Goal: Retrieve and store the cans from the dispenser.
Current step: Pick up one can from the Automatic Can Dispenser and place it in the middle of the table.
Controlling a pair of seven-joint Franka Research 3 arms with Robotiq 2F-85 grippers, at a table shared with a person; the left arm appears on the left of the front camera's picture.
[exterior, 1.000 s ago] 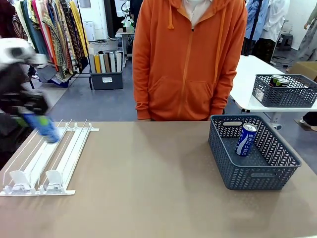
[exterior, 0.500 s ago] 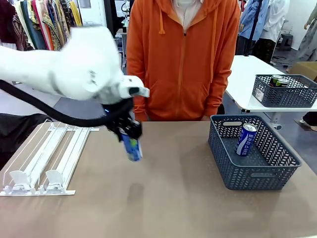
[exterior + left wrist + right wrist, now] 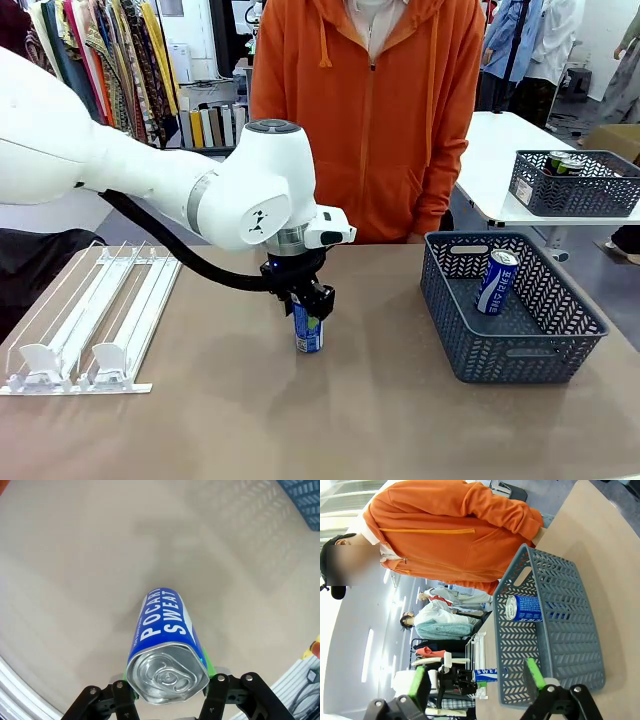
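As its dented silver top shows, the left jaws (image 3: 308, 318) pinch a slim blue can (image 3: 308, 332).

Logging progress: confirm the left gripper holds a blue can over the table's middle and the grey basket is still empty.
Not empty: the front view shows one blue can standing inside the grey basket. The rest holds: the left gripper grips a blue Pocari Sweat can mid-table.

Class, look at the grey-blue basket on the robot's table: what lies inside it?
Inside the basket, one blue can stands upright on the floor, silver top up. The floor around it looks bare; the near wall hides the strip of floor just behind it.
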